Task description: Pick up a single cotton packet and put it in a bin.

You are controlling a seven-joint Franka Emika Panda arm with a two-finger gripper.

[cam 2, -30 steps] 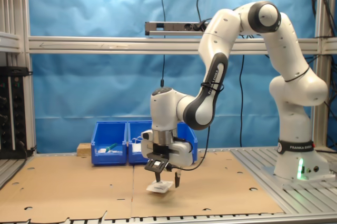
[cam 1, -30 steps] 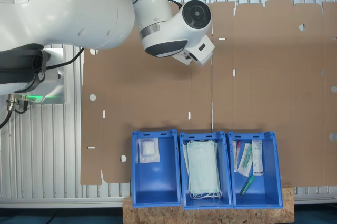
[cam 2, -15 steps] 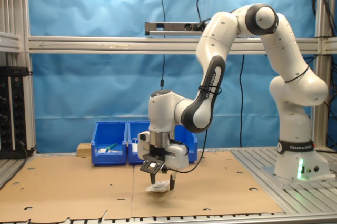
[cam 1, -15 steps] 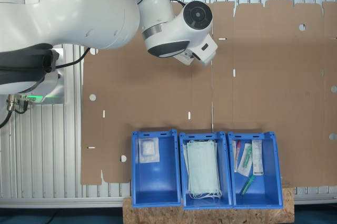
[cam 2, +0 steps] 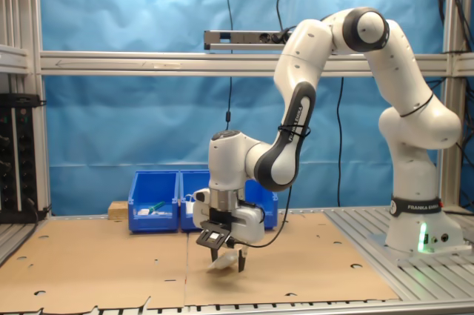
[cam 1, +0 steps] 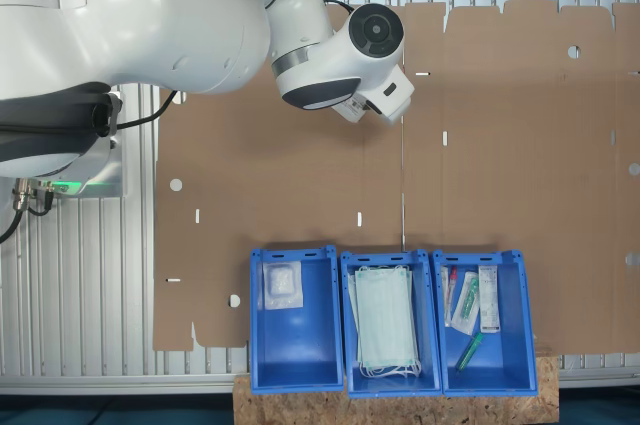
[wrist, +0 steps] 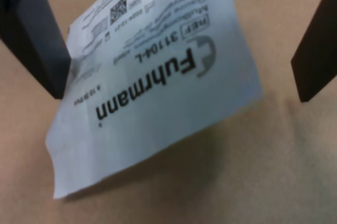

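One thin, floppy packet [wrist: 158, 81] (light, likely slippery) lay tilted between the wide-apart, empty claw [wrist: 174, 39] fingers, best pinched by an edge.

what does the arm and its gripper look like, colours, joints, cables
The arm is glossy white, built of rounded segments with dark grey bands and round caps at the joints. Its base shows a small green light and white lettering. A black cable runs along the lower link. The gripper has a white body and slim black fingers, flat and rectangular in the wrist view.
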